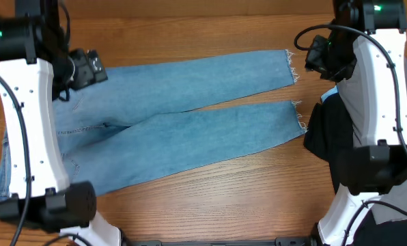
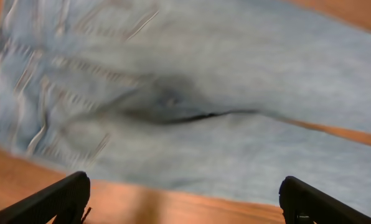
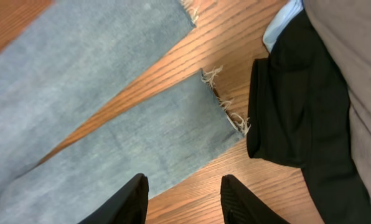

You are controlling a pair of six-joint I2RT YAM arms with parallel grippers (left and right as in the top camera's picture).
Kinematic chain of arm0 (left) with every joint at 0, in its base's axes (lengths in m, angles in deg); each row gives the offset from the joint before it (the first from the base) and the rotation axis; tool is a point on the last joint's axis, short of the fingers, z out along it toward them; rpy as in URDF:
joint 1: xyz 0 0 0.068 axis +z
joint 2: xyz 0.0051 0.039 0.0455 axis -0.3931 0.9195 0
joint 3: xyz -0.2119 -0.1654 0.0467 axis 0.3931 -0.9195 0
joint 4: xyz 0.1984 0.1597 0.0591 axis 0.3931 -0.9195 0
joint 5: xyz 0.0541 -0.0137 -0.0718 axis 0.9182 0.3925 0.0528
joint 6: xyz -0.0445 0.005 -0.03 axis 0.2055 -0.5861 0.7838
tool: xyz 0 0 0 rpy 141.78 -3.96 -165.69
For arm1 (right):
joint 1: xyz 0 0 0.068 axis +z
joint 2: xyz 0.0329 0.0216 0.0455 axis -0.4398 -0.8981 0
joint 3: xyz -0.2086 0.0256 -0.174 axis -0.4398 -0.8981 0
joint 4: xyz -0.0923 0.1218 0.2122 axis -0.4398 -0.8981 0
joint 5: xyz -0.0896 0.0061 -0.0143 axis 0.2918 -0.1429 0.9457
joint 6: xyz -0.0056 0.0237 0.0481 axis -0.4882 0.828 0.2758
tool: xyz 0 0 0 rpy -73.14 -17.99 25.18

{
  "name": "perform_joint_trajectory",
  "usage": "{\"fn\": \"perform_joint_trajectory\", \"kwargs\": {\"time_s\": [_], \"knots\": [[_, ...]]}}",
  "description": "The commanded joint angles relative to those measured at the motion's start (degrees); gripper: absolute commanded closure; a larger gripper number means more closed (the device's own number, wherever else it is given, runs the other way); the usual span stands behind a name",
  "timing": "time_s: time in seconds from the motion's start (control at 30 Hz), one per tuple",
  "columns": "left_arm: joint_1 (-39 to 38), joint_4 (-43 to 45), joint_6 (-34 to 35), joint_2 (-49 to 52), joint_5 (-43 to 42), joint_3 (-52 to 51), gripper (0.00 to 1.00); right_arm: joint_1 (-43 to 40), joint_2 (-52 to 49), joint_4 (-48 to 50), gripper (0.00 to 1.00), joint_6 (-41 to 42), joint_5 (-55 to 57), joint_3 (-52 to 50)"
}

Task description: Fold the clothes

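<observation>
The light blue denim jeans (image 1: 190,130) lie spread flat on the wooden table, waist at the left and both legs running right to frayed hems (image 1: 298,116). My left gripper (image 1: 87,68) hovers over the waist end, open and empty. In the blurred left wrist view the jeans' crotch seam (image 2: 173,112) lies beyond its wide-open fingers (image 2: 182,180). My right gripper (image 1: 316,58) hangs near the upper leg's hem, open and empty. In the right wrist view its fingers (image 3: 182,186) stand above the lower leg (image 3: 142,143) near the frayed hem (image 3: 226,109).
A black garment (image 1: 326,137) lies at the right, just past the hems, and also shows in the right wrist view (image 3: 297,106). A grey garment (image 1: 367,89) lies over it (image 3: 360,74). A bit of light blue cloth (image 3: 282,22) peeks out beside them.
</observation>
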Motion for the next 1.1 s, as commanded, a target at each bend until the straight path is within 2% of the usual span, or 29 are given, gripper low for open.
{"fn": "perform_joint_trajectory", "kwargs": {"time_s": [0.0, 0.07, 0.1, 0.13, 0.27, 0.5, 0.6, 0.77, 1.07], "knots": [[0.04, -0.11, 8.07, -6.78, 7.87, -8.15, 0.00, 0.13, 5.11, 0.07, 0.56, 0.70, -0.33, -0.13], [0.20, -0.11, 9.99, -10.64, 10.34, -12.81, 0.00, 0.50, 7.43, 0.07, 0.45, 0.70, -0.33, -0.13], [0.48, -0.11, 10.56, -12.37, 11.13, -14.75, 0.00, 0.72, 8.74, 0.07, 0.15, 0.70, -0.33, -0.15], [0.98, 0.09, 10.69, -14.40, 11.34, -16.96, 0.00, 0.83, 9.68, 0.07, 0.00, 0.68, -0.33, -0.15], [4.96, 2.45, 12.79, -20.76, 10.73, -25.07, 0.00, 1.53, 12.35, 0.07, 0.00, 0.70, -0.33, -0.92], [16.85, 7.74, 24.92, -26.47, 3.45, -42.80, 0.00, 1.97, 15.63, 0.37, 0.00, 2.51, -0.28, -10.73], [22.25, 15.15, 25.44, -25.90, 1.36, -52.02, 0.00, 1.97, 15.72, 2.84, 0.00, 3.76, -0.33, -14.49], [27.06, 22.73, 25.46, -23.32, -2.54, -62.05, 0.00, 1.97, 15.72, 7.54, 0.00, 3.72, -2.89, -20.76], [32.02, 32.11, 25.46, -16.55, 0.13, -67.10, 0.00, 1.97, 15.61, 17.40, 0.00, 3.74, -6.60, -33.73]]}}
